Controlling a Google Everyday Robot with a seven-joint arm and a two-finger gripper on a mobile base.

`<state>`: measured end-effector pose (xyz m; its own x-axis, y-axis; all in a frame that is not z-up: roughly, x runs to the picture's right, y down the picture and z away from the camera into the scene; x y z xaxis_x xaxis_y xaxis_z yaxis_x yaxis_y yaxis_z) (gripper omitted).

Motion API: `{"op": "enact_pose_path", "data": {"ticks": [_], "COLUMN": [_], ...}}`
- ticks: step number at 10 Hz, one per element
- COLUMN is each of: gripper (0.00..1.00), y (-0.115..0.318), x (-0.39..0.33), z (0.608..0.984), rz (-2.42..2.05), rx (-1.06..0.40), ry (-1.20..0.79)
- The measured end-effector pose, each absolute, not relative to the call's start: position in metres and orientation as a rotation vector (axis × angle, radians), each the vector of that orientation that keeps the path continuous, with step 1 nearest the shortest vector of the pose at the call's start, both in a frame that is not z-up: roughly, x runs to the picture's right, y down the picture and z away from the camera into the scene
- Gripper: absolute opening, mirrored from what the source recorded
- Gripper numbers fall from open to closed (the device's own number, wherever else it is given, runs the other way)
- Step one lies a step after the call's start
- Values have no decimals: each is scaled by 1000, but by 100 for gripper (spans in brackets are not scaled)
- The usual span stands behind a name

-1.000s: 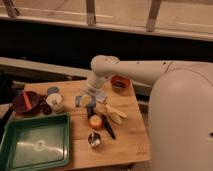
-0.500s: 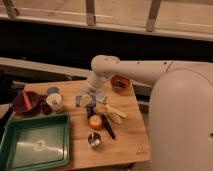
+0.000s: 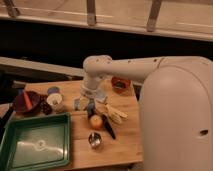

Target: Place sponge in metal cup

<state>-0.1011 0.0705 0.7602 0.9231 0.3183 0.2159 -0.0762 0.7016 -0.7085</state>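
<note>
My gripper [image 3: 89, 104] hangs from the white arm over the middle of the wooden table [image 3: 127, 142], pointing down. A small blue-grey thing, apparently the sponge [image 3: 79, 104], sits at the gripper's left side; whether it is held or lies on the table I cannot tell. The metal cup [image 3: 94, 139] stands upright near the table's front edge, a short way in front of the gripper and apart from it.
A green tray [image 3: 35, 145] lies at the front left. An orange fruit [image 3: 96, 121] and a black utensil [image 3: 108, 131] lie between gripper and cup, a banana to the right of the gripper. A red bowl [image 3: 26, 101], a white cup [image 3: 55, 101] and an orange bowl [image 3: 120, 84] stand further back.
</note>
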Motion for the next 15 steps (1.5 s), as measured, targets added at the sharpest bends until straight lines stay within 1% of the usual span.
{"op": "enact_pose_path", "data": {"ticks": [3,6,11,15], "gripper": [0,0,0,0], "y": [106,123,168,202], "x": [-75,-56,-72,-67], "z": [740,729,715,716], "rz": [272,323,339,391], "rx": [-777,-770,-823,-875], "ry": [-303,-283,-287,-259]}}
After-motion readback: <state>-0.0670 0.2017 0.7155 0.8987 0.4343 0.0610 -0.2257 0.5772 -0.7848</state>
